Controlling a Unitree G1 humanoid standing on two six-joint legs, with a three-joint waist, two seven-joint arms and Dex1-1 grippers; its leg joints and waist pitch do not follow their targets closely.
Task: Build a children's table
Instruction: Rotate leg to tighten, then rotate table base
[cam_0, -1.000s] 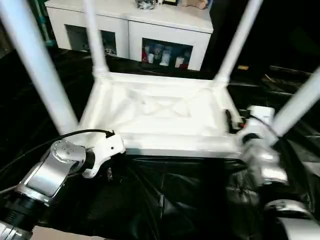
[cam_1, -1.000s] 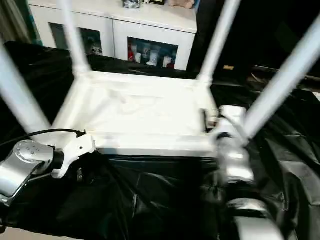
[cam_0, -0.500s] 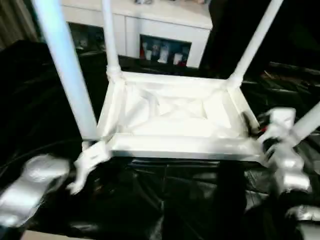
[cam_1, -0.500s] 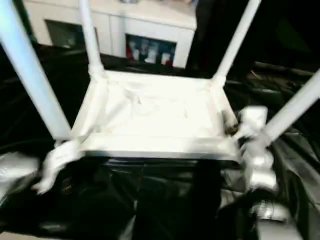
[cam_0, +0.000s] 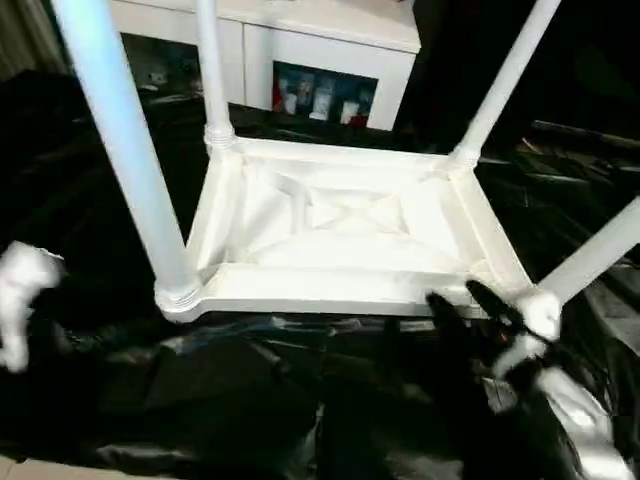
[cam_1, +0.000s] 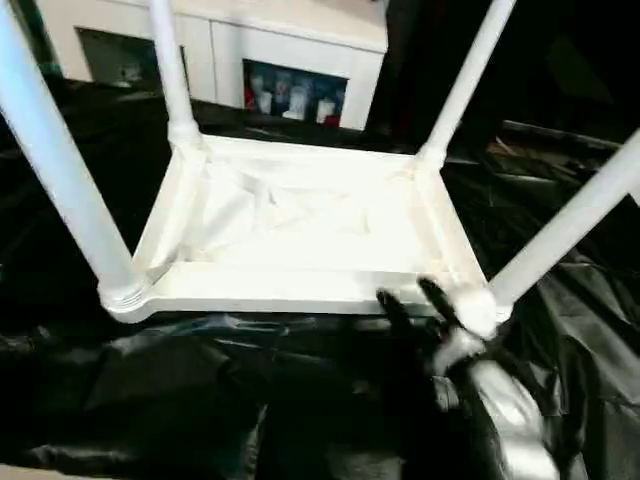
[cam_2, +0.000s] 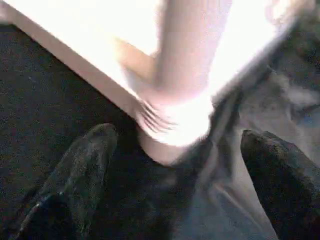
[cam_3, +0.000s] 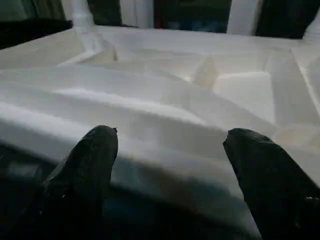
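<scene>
My right gripper (cam_0: 465, 297) has its two black fingers spread wide and holds nothing; it sits just in front of the near right corner of the children's table (cam_0: 340, 225), one fingertip close to the long front edge, though I cannot tell whether it touches. Through the right wrist camera I see both fingers (cam_3: 87, 165) apart with the white front rim and ribbed underside beyond them. My left gripper (cam_2: 175, 175) is also wide open and empty (both dark fingers stand well apart), and between them, a little ahead, is the near left corner socket with its leg (cam_2: 192, 55) rising out of it; no contact is visible. The table lies upside down on the black cloth (cam_0: 250, 400) of the work table, all four white legs pointing up, one at each corner. Behind it stands a white cabinet (cam_0: 330, 45) with glass doors.
</scene>
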